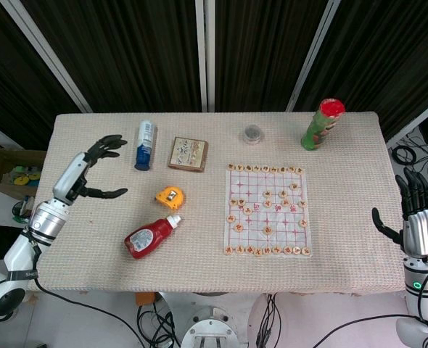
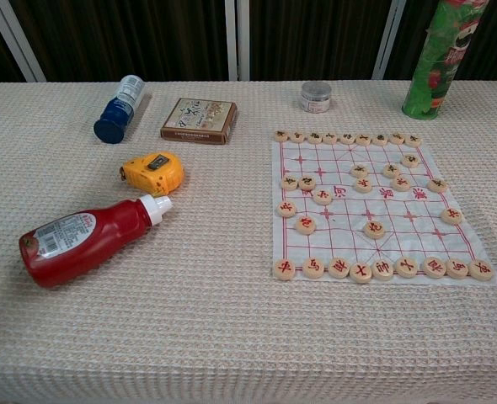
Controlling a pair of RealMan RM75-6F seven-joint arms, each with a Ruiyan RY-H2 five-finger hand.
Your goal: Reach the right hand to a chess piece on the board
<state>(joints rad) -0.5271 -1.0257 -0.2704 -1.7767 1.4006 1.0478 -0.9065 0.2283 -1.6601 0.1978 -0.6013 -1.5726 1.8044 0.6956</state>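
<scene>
A white chess board (image 1: pixel 266 210) (image 2: pixel 375 210) with red lines lies right of the table's centre. Round wooden pieces (image 1: pixel 268 230) (image 2: pixel 374 228) stand in rows along its near and far edges, with several scattered between. My right hand (image 1: pixel 416 214) hangs off the table's right edge, fingers straight and apart, holding nothing, well to the right of the board. My left hand (image 1: pixel 98 163) hovers over the table's left side, fingers spread and empty. Neither hand shows in the chest view.
A red ketchup bottle (image 1: pixel 150 235) lies left of the board, a yellow tape measure (image 1: pixel 170 195) just behind it. Further back are a blue-and-white bottle (image 1: pixel 144 145), a small printed box (image 1: pixel 188 154), a small round jar (image 1: pixel 252 133) and a green canister (image 1: pixel 321 124).
</scene>
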